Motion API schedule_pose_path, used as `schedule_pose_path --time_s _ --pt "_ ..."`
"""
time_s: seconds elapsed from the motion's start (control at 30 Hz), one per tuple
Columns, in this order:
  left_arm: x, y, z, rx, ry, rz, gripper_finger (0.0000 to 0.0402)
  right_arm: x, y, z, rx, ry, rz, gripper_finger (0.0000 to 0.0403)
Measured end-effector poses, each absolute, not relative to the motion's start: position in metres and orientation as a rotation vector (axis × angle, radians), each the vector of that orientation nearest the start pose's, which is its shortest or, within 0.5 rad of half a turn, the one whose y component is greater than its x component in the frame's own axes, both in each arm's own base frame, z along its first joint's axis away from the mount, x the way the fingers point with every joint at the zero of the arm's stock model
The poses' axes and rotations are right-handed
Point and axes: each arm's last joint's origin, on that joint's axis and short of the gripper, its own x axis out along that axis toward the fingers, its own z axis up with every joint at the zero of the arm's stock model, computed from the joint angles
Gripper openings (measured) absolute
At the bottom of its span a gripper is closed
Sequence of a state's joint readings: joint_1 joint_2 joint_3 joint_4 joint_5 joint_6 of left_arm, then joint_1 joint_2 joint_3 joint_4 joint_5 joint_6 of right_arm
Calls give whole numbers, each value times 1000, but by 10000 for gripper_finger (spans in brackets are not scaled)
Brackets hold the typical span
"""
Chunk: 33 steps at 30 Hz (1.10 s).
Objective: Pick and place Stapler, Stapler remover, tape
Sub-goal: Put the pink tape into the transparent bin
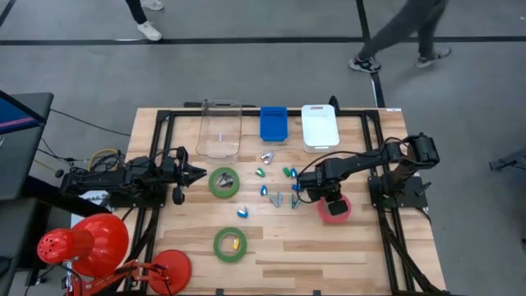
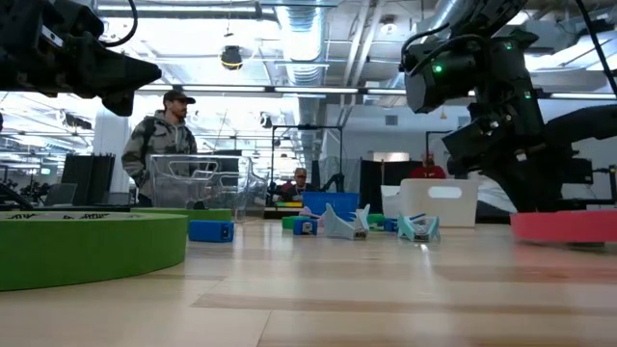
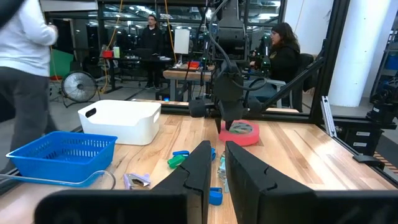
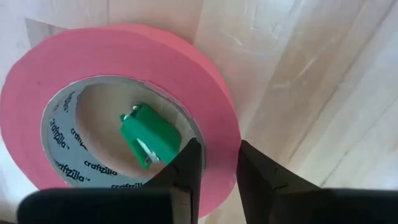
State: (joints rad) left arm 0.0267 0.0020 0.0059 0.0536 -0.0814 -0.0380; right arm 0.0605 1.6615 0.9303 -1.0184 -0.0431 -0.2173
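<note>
1. Right gripper [image 4: 214, 168] pinches the wall of the pink tape roll [image 4: 124, 112], one finger inside the ring, one outside; a small green item [image 4: 149, 140] lies in the core.
2. Roll sits right of the table's [image 1: 329, 255] middle.
3. Lift straight up so the green item stays behind.
4. Left gripper [image 1: 200, 173] waits narrowed near the left edge.
</note>
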Motion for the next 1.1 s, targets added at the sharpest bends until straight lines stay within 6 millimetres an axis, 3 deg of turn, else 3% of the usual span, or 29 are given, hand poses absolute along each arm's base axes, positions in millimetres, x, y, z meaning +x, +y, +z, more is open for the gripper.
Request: schedule_pose_path --time_s 0.53,0.7,1.1 --pt "97 5 171 -39 -59 107 39 275 7 202 -238 1673 164 62" --pt "97 5 170 -39 -59 107 39 279 1 232 -245 1564 85 62" --pt "97 5 171 -39 -60 107 39 263 -21 316 -143 1224 -176 62"
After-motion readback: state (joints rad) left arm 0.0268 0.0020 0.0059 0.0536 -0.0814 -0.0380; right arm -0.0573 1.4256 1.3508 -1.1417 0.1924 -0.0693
